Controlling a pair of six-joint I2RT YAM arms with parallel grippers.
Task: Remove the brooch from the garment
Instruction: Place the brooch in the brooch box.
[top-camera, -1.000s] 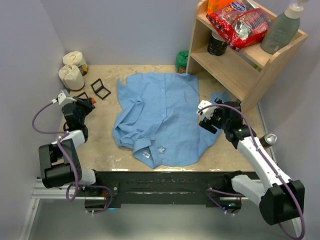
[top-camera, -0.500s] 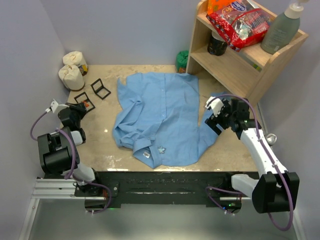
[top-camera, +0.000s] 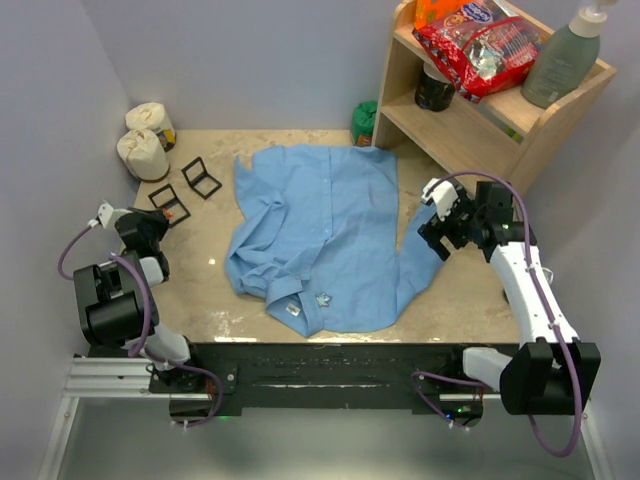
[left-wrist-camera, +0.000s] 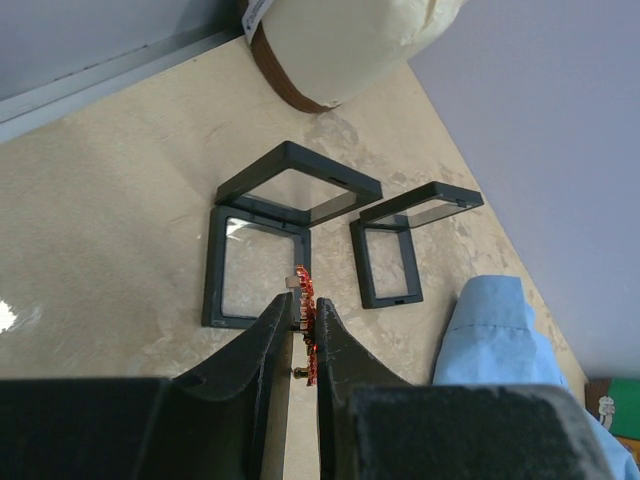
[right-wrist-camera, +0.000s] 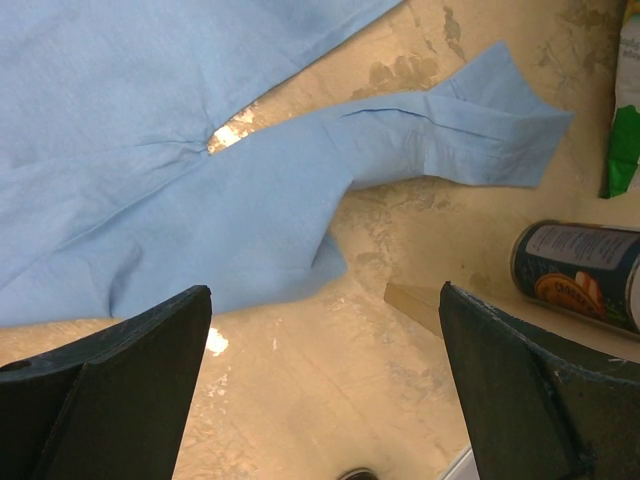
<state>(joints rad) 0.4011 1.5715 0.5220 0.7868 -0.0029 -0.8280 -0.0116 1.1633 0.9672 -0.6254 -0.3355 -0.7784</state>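
Jaws on left gripper (left-wrist-camera: 302, 335) are closed on a small red brooch (left-wrist-camera: 307, 312), hovering over black display frames (left-wrist-camera: 213, 280), well apart from garment (top-camera: 320, 220). Removal looks done; next it needs lowering into a frame. Right gripper (right-wrist-camera: 322, 320) is gaping empty. Both arms have been pulling outward since earlier.

Overhead wide, wrist close-ups, garment (top-camera: 320, 230) shared
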